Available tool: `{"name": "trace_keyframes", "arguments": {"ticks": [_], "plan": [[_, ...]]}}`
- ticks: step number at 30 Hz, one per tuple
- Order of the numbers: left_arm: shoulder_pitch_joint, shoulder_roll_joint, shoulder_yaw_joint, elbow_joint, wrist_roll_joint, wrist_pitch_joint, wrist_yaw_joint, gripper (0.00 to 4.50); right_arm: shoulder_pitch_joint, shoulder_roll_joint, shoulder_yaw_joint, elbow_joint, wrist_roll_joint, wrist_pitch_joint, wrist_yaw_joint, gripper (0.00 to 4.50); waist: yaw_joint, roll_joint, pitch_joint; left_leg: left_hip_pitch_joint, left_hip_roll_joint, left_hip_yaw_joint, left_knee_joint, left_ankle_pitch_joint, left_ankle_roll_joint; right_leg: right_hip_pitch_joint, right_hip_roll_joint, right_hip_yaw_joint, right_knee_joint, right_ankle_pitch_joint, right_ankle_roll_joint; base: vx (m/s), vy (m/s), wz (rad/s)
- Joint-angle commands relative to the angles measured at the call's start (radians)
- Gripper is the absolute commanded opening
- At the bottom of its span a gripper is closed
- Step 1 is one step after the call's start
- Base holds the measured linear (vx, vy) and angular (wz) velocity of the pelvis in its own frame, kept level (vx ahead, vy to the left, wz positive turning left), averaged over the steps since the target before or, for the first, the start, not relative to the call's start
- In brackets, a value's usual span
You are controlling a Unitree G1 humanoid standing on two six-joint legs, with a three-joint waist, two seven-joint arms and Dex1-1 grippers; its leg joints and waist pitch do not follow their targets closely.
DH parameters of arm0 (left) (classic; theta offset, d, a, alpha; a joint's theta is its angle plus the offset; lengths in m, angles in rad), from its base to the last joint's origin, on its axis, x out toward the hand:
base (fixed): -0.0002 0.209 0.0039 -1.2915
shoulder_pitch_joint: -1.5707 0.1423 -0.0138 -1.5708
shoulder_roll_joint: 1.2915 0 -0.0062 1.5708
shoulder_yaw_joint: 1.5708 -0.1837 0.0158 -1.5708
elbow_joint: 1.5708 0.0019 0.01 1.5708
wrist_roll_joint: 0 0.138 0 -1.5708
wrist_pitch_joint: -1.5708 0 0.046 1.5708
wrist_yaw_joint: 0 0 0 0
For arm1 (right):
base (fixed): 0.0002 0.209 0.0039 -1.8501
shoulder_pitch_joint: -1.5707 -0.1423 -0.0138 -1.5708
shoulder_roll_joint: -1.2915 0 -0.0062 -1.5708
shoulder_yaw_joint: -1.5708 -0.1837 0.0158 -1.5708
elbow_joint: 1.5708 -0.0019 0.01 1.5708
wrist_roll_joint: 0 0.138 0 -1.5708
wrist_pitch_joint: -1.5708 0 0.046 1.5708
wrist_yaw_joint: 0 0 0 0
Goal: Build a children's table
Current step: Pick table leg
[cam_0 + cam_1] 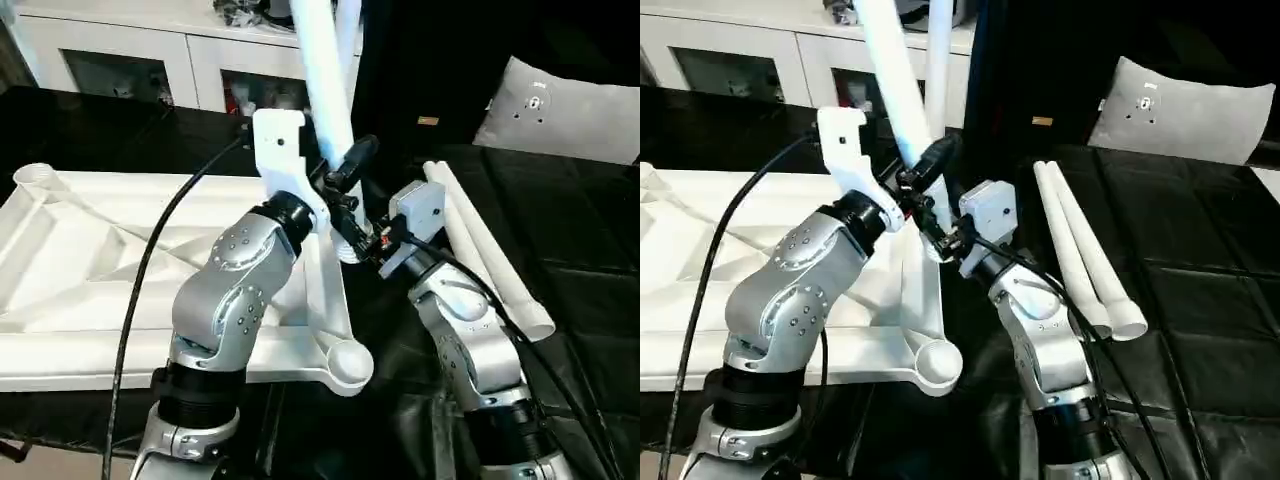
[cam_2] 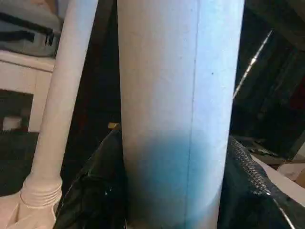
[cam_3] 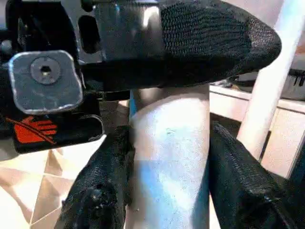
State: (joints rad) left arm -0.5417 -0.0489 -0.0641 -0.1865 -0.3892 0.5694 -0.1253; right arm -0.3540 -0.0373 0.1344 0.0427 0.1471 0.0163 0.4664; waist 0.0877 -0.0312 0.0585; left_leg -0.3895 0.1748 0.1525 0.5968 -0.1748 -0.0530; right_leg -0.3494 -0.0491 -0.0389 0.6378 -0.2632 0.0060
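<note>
On your left lay the table top [image 1: 110,270], upside down on the black surface, ribbed underside up, its long side running across your view. One round corner socket [image 1: 348,362] sat at its near right corner, still empty, and another [image 1: 32,176] at the far left corner. A leg [image 2: 57,119] already stood upright in a socket at the far side of the top.

Just right of that edge, your left gripper [image 2: 178,210] was clamped on the leg [image 1: 322,80] you were fitting, one black finger pressed on each side of the tube. The leg's long axis ran nearly vertical, leaning a little away toward the cabinet [image 1: 140,50], its top out past the upper edge of the view and its lower end pointing down toward the right edge of the top. I could not see whether that end had entered a socket; the wrists hid it.

Your right gripper [image 3: 167,181] was closed on the same leg just below the left one, its fingers [image 3: 238,176] hugging the tube from the opposite side, so both hands met at one spot and neither was nearer. In my judgement the coming move turned on keeping that axis square over its socket, so any push would go straight down along the tube.

Further right, two spare legs [image 1: 490,250] lay flat side by side and touching, apart from the hands, running from far-left to near-right. A grey-white pillow [image 1: 560,110] rested beyond them.
</note>
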Motion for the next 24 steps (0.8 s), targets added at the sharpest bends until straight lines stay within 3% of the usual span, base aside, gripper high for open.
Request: {"name": "trace_keyframes", "arguments": {"ticks": [1,8,14,18,19,20,22,24], "plan": [[-0.028,-0.001,0.019,0.006,-0.008,0.008,0.005,1.91,-0.014,-0.007,-0.006,-0.002,0.007,0.027,0.000,2.43,-0.006,0.009,-0.065,0.024,0.053,-0.012,-0.065,-0.084,0.004,0.034,-0.081,0.047,-0.064,0.186,-0.175,0.000,0.000,0.00],[-0.054,0.050,0.061,0.051,-0.009,0.040,-0.015,1.90,-0.005,-0.047,-0.006,-0.022,0.044,0.092,0.053,3.02,-0.007,0.010,-0.067,0.024,0.052,-0.013,-0.064,-0.086,0.003,0.037,-0.081,0.046,-0.062,0.198,-0.180,0.000,0.000,0.00],[-0.077,0.108,0.097,0.069,-0.034,0.069,-0.053,1.90,0.027,-0.087,-0.018,-0.083,0.120,0.176,0.118,3.45,-0.003,0.019,-0.069,0.027,0.052,-0.015,-0.063,-0.078,0.006,0.038,-0.081,0.045,-0.060,0.224,-0.188,0.000,0.000,0.00],[-0.100,0.163,0.124,0.072,-0.074,0.114,-0.109,1.90,0.033,-0.107,-0.088,-0.136,0.261,0.273,0.160,3.89,0.002,0.019,-0.069,0.027,0.054,-0.016,-0.065,-0.093,0.005,0.037,-0.082,0.043,-0.060,0.206,-0.203,0.000,0.000,0.00],[-0.107,0.184,0.129,0.070,-0.088,0.141,-0.130,1.90,0.016,-0.105,-0.146,-0.144,0.349,0.375,0.130,3.89,0.000,0.016,-0.068,0.029,0.053,-0.015,-0.067,-0.093,0.005,0.037,-0.082,0.044,-0.059,0.202,-0.209,0.000,0.000,0.00],[-0.108,0.185,0.129,0.070,-0.089,0.143,-0.132,1.90,0.014,-0.105,-0.150,-0.144,0.355,0.382,0.128,4.00,0.002,0.018,-0.068,0.031,0.053,-0.017,-0.067,-0.095,0.005,0.036,-0.083,0.043,-0.058,0.193,-0.213,0.000,0.000,0.00],[-0.119,0.207,0.152,0.063,-0.152,0.197,-0.180,1.90,-0.024,-0.141,-0.207,-0.143,0.447,0.475,0.149,4.27,0.002,0.016,-0.066,0.030,0.051,-0.015,-0.068,-0.113,-0.006,0.034,-0.083,0.042,-0.062,0.143,-0.217,0.000,0.000,0.00],[-0.132,0.217,0.175,0.059,-0.206,0.239,-0.211,1.90,-0.051,-0.179,-0.229,-0.132,0.495,0.543,0.179,4.37,0.005,0.014,-0.065,0.028,0.049,-0.011,-0.066,-0.096,-0.013,0.035,-0.083,0.043,-0.063,0.136,-0.221,0.000,0.000,0.00]]}}
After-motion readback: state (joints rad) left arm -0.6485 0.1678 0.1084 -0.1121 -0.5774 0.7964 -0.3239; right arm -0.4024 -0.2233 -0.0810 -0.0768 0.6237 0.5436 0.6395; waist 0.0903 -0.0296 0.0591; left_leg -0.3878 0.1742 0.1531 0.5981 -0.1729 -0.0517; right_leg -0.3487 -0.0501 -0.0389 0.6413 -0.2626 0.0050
